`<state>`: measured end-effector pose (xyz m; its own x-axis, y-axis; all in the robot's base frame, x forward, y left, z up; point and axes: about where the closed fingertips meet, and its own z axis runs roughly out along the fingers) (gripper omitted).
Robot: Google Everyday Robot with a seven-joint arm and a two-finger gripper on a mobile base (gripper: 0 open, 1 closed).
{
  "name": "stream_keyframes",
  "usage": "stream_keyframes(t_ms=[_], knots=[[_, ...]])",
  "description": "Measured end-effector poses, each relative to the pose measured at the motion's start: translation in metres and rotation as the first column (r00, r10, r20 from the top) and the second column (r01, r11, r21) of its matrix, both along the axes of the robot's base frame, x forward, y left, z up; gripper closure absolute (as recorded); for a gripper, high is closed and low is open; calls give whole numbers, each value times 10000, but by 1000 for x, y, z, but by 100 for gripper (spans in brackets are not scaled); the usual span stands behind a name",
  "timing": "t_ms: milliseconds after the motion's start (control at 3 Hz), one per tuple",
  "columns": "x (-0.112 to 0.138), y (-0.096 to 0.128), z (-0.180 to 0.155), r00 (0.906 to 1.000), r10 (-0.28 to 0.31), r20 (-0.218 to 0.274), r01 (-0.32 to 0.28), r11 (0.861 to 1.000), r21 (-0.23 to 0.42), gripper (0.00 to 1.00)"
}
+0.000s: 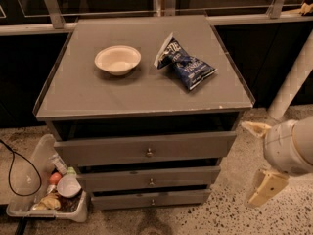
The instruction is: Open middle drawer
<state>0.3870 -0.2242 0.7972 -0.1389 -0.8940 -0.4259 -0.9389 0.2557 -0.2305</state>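
Note:
The middle drawer (149, 178) is the grey low front between a taller top drawer (146, 148) and a narrower bottom drawer (151, 198). It has a small round metal knob (151, 182) at its centre, and its front sits roughly in line with its neighbours. My gripper (249, 163) is at the right of the cabinet, at about drawer height and clear of the fronts. Its two cream fingers (266, 187) are spread apart and hold nothing.
A white bowl (117, 59) and a blue chip bag (186, 65) lie on the cabinet top (142, 89). A clear bin of small items (49, 192) and a black cable (19, 173) are on the floor at the left. A white pole (293, 82) leans at the right.

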Motion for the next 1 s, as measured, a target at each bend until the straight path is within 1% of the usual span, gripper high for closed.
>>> stream_keyframes(t_ms=[333,667,1000], knots=[[-1,-1,-7,10000,-33,28,33,10000,-34,0],[-3,5,-20,9999,131,-58,-130,9999,103,0],[-3,12,-58,9994,289,-190,-268,9943,1034,0]])
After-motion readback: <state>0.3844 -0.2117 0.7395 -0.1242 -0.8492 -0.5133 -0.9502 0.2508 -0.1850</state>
